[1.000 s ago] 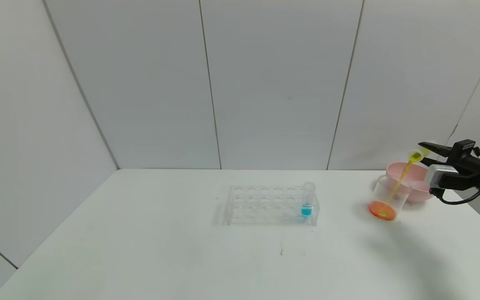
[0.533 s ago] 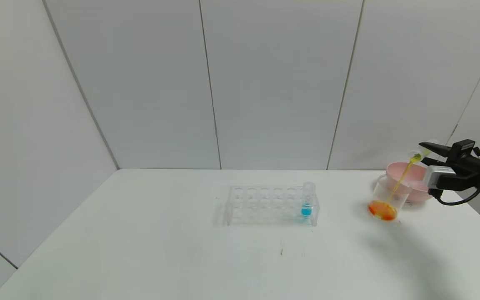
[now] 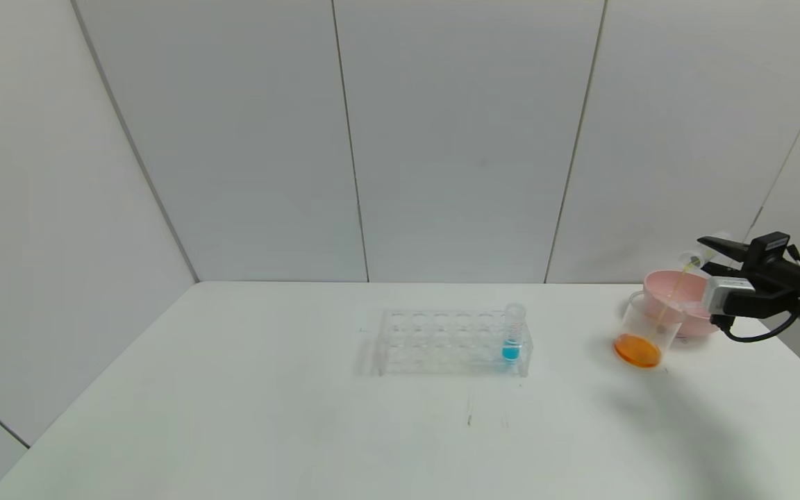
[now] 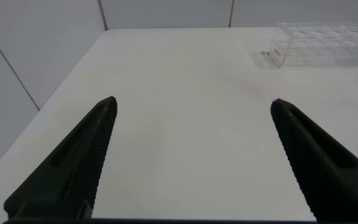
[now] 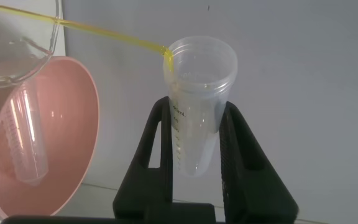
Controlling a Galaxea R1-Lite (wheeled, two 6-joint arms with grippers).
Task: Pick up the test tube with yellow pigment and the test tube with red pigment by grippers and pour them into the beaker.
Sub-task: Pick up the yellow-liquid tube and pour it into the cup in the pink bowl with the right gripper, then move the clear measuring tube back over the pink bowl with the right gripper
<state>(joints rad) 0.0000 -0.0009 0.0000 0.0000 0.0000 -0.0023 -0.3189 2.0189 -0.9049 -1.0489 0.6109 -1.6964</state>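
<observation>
Two tubes belong to this job, and one looks finished with: an empty clear tube (image 5: 25,137) lies inside the pink bowl (image 3: 678,286), which I take to be the test tube with red pigment, since the beaker (image 3: 644,332) already holds an orange pool at its bottom. The other, the test tube with yellow pigment (image 5: 194,99), is clamped between the two fingers of my right gripper (image 3: 709,253), whose jaws are closed snugly on its upper-middle body. I hold it tipped over, mouth toward the beaker, so that the liquid runs off the lip; a thin yellow thread (image 5: 104,34) leaves the rim and crosses to the beaker's edge. The tube looks almost drained, only a yellow film clinging to its wall, so I judge the pour nearly done.

Gripping below the rim of the tube keeps the mouth free of my fingers and lets the stream fall clean. The beaker sits on the counter (image 3: 303,417) just in front of the pink bowl, below and toward the middle from my right gripper, close enough that the thread lands inside.

My left gripper (image 4: 191,162) hangs idle over the bare left part of the counter, jaws spread wide and holding nothing. The clear rack (image 3: 448,340) stands mid-counter with only the blue tube (image 3: 512,333) in it, well apart from the pouring.
</observation>
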